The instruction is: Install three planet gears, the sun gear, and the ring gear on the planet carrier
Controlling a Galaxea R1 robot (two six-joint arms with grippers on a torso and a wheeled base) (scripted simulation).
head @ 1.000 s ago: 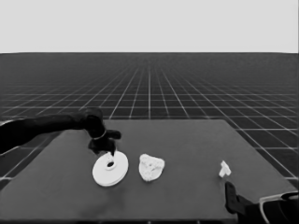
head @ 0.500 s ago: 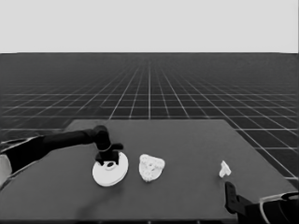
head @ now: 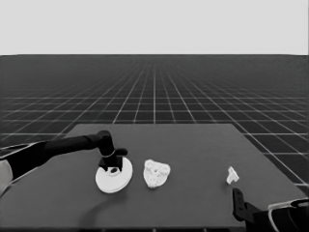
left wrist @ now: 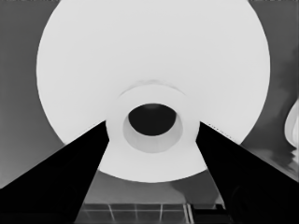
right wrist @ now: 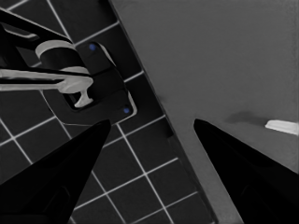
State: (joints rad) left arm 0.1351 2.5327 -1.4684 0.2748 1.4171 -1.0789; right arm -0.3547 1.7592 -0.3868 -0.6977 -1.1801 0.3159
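White larger round part on table left of centre, lying flat. Left gripper down over its hub; fingers spread either side of raised collar, touching or apart cannot tell. Smaller round part with gears on it just beside, to the right, not touching. Thin white piece well apart, toward right edge. Bare tabletop behind all parts. Right gripper parked off near right corner, fingers apart, holding nothing.
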